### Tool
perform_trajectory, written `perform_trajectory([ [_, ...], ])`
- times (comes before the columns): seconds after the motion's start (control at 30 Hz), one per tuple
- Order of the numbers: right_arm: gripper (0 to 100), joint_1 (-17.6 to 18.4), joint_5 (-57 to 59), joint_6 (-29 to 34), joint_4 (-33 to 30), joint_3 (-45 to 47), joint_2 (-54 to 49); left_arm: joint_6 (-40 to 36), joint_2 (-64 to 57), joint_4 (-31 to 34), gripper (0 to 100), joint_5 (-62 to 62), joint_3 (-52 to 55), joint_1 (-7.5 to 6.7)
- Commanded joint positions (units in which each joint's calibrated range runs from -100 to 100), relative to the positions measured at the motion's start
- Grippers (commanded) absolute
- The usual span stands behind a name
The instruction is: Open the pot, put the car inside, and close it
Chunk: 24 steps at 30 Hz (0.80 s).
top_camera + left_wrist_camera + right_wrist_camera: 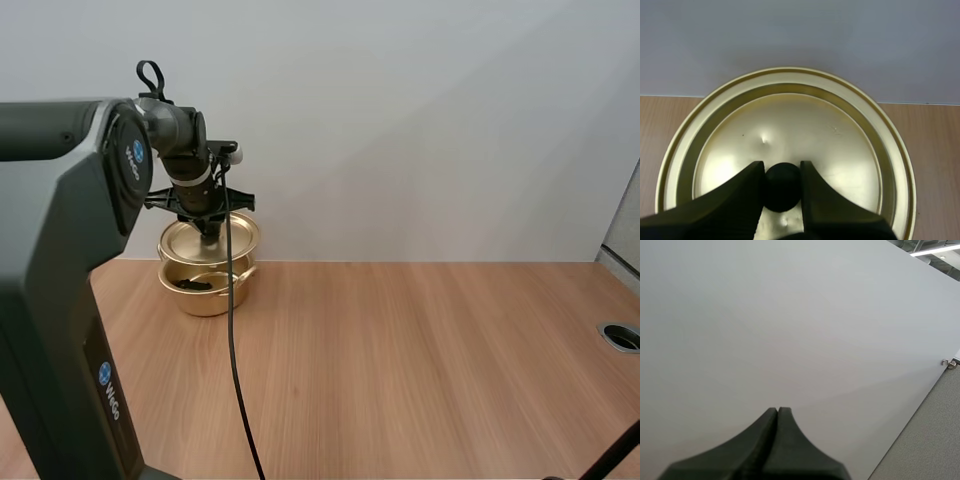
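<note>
— Pot where?
— Far-left back of table, by the wall; lid tilted above it, dark thing inside.
— Grip?
— Left gripper pinching lid's black knob; right gripper closed tight, holding nothing.
— Writing? Room?
— White lettering on arm's blue badge, unreadable. Open wood stretching rightward to the far edge.

Soft, even light is falling from above, leaving the table bright and almost shadowless, while the gold lid is catching pale glare patches near its knob and the pot's inside is sitting in shade.
</note>
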Motion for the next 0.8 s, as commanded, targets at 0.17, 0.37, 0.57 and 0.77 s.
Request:
perform_trajectory([
  [0.17,0,0.0,0.0,-0.1,-0.5,0.0,-0.8,0.0,3.1,0.1,0,0.5,0.0,-0.01],
  [0.37,0,0.0,0.0,-0.1,-0.9,0.0,-1.9,-0.3,4.9,0.4,0,-0.7,0.0,-0.01],
  [0.57,0,0.0,0.0,-0.1,-1.0,0.0,-2.1,-0.4,6.0,0.6,0,-1.7,0.0,-0.01],
  [0.77,0,0.0,0.0,-0.1,-1.0,0.0,-2.1,-1.7,8.1,2.4,0,-1.7,0.0,-0.01],
])
